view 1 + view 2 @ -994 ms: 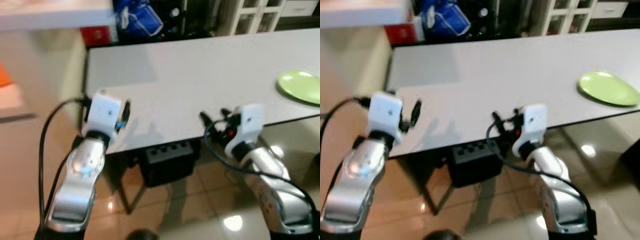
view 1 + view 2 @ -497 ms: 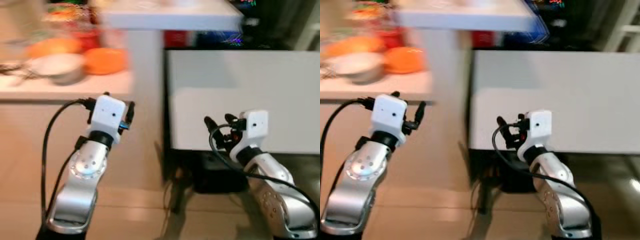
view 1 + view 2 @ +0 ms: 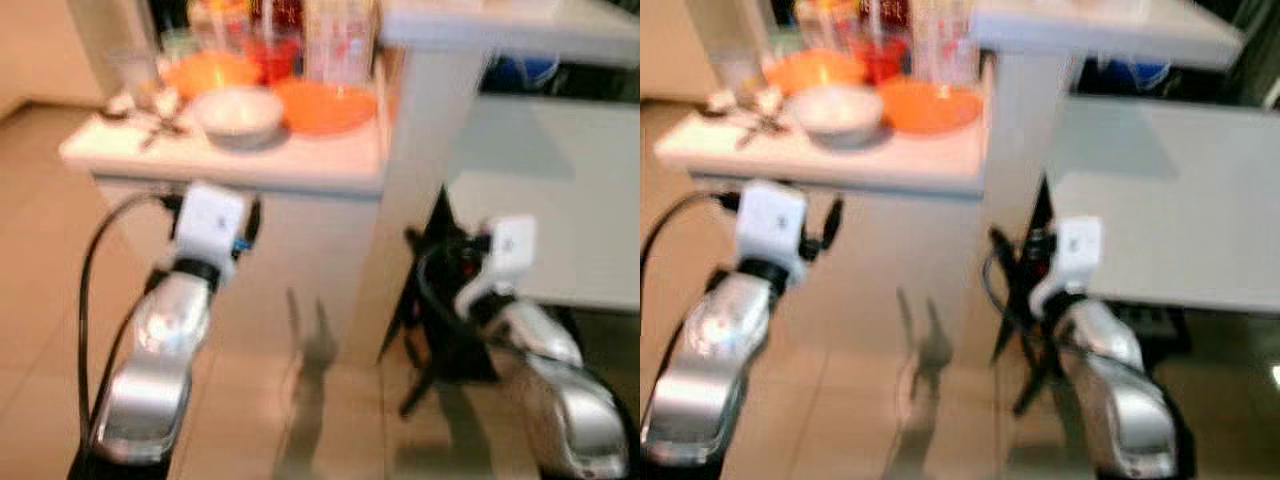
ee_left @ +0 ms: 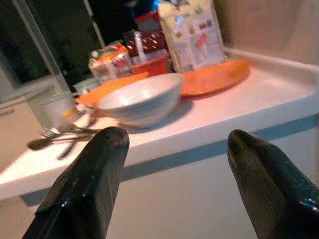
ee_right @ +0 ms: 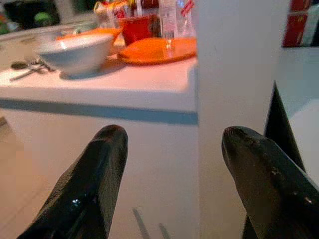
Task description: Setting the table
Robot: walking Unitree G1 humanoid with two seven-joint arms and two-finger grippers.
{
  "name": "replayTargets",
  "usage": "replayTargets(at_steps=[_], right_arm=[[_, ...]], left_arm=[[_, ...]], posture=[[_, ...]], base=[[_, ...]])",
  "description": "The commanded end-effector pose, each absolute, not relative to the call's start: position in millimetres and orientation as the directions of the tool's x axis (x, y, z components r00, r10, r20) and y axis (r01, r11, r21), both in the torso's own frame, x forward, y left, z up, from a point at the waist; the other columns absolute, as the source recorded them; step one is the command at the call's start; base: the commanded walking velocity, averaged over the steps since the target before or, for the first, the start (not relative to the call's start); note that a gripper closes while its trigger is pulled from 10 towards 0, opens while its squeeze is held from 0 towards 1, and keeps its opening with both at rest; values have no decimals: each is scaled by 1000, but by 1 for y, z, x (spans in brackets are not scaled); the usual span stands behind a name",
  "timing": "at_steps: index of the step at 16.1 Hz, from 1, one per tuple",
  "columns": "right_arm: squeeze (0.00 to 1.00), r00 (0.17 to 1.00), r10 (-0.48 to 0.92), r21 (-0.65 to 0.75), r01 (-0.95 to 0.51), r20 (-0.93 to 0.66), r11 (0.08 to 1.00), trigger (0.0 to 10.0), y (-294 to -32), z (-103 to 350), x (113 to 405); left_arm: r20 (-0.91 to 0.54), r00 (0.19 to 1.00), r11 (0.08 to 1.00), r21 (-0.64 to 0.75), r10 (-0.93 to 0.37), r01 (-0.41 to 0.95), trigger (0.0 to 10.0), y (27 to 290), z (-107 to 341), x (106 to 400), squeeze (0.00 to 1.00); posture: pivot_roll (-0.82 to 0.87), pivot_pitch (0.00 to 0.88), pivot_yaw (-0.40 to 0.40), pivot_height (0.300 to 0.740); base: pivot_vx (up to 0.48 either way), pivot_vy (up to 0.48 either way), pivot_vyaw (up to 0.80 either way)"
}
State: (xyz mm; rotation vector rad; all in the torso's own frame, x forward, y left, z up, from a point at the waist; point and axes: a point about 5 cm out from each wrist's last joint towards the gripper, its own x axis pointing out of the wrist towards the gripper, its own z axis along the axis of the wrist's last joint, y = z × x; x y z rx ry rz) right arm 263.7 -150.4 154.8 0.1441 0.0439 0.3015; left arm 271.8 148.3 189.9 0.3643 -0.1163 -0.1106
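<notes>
A white bowl (image 3: 238, 112) sits on a low white counter (image 3: 230, 170), beside an orange plate (image 3: 325, 105) and a second orange dish (image 3: 212, 72). Cutlery (image 4: 60, 134) and a clear glass (image 4: 52, 107) lie at the counter's left end. My left gripper (image 4: 174, 139) is open and empty, held in front of the counter's face, below the bowl. My right gripper (image 5: 172, 137) is also open and empty, level with the counter's right corner. The head views are blurred.
A white pillar (image 5: 239, 74) rises at the counter's right end, with a shelf top above it. The grey dining table (image 3: 560, 200) stands to the right. Snack bags and red containers (image 4: 192, 32) crowd the back of the counter. Tiled floor lies below.
The camera has swung left: the grey table and green plate slid off to the right and the counter with dishes came into view. Both arms keep the same pose.
</notes>
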Motion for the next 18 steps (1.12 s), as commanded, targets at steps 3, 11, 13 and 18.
replayTargets(at_steps=[3,11,13,18], right_arm=[[0,955,298,152,-294,-1,944,10000,-148,161,265],[0,970,243,152,-241,9,959,10000,-154,163,270],[0,973,229,151,-228,11,962,10000,-156,163,270],[0,979,203,156,-204,23,966,10000,-157,169,274]], left_arm=[[115,986,926,371,-120,69,10000,151,195,274,0],[115,988,926,374,-99,49,10000,155,195,276,0],[127,987,915,401,-99,40,10000,153,197,278,0],[129,991,933,360,-39,-10,10000,159,199,282,0]], posture=[[-21,0,-10,740],[-19,0,-11,740],[-19,0,-11,740],[-22,0,-6,740]], base=[[0,459,0],[0,461,0],[0,231,0],[0,-252,0]])
